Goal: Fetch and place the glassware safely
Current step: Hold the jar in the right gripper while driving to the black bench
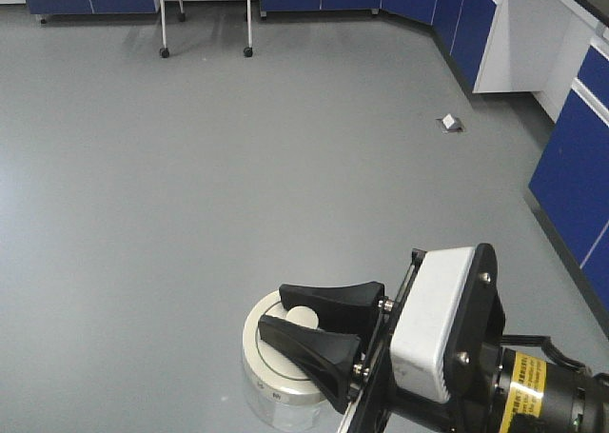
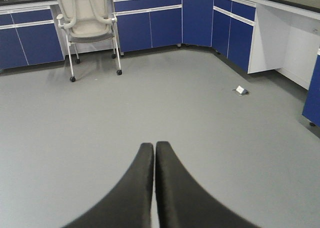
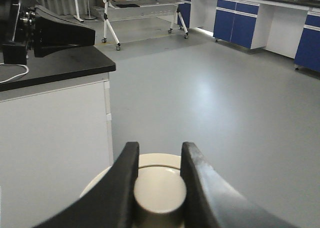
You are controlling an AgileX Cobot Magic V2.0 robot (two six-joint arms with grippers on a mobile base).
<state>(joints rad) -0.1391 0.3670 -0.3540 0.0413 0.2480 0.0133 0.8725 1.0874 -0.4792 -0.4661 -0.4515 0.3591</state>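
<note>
Black curved fingers (image 1: pixel 333 298), white wrist housing (image 1: pixel 433 324), yellow-labelled black arm (image 1: pixel 561 403)

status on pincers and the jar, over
Left pincer shut, empty. Right pincer shut on lid knob of glass jar. Wheeled chair far off by blue cabinets.

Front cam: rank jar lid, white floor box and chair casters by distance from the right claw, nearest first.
1. jar lid: gripped by the right claw, bottom of frame.
2. white floor box: on the floor ahead, to the right.
3. chair casters: far back, by the cabinets.
</note>
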